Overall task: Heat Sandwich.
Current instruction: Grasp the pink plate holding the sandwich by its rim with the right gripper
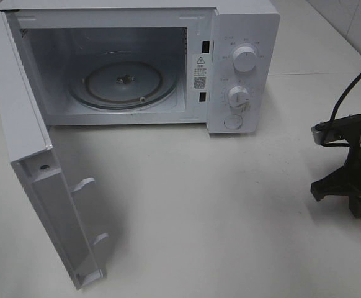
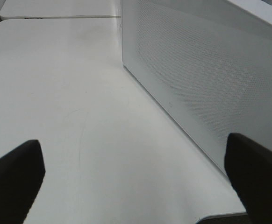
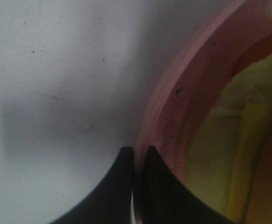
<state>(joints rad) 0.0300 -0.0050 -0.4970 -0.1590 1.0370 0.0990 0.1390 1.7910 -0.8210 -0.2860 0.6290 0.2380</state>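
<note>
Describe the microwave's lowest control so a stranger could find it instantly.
Start at the white microwave with its door swung open. On the control panel right of the cavity, two ridged knobs stack vertically. Beneath them sits the round button, flat, without a grip ridge.

Right arm [image 1: 359, 162] black, angular; black cable [image 1: 349, 92] on top; silver bracket [image 1: 322, 131] at side; right fingers [image 3: 113, 189] black, tapered.

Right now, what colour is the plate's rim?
Pink; the plate rim shows best in the right wrist view.
</note>
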